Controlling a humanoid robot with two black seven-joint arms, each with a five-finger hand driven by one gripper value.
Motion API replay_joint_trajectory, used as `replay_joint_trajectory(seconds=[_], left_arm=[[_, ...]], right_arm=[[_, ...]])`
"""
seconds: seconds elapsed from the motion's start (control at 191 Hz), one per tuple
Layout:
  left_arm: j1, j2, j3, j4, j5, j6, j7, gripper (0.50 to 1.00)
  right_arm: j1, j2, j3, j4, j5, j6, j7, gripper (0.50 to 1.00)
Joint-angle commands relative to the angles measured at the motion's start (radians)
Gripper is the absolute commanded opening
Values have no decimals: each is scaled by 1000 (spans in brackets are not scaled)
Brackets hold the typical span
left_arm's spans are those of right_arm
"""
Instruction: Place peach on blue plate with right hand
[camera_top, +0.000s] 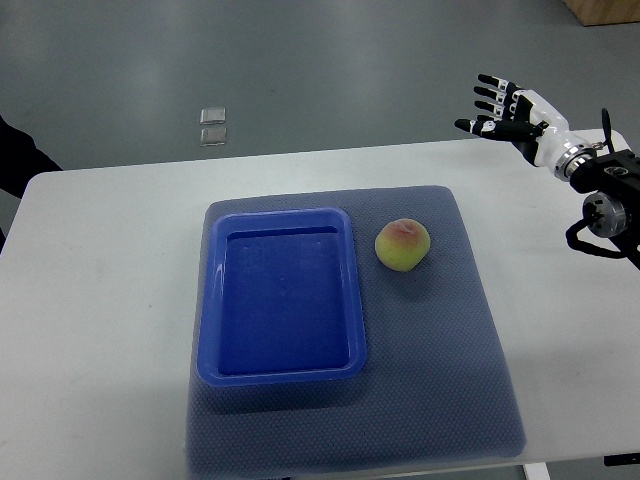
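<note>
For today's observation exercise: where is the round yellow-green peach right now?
In the top view, the round yellow-green peach lies on the grey mat, just right of the blue rectangular plastic plate, near its upper right corner.

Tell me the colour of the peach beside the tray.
The peach is yellow-green with a pink blush on top, seen in the top view.

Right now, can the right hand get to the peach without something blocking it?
Probably yes. The right hand is open above the table's far right corner, and only bare table and grey mat lie between it and the peach. The blue plate sits on the peach's other side.
</note>
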Motion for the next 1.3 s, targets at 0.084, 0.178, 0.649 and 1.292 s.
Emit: replay_joint_trajectory(seconds=[0.084,0.178,0.649,1.292], left_arm=[[2,0,-2,-2,-3,1,0,1000],[2,0,-2,-2,-3,1,0,1000],[0,0,0,-3,-3,1,0,1000],[0,0,-2,-8,-3,1,0,1000]], right_arm=[[-3,2,0,1,3,0,1,913],[-3,5,0,1,3,0,1,913],[-6,22,0,1,2,3,1,913],[-7,45,64,5,61,21,-1,913]])
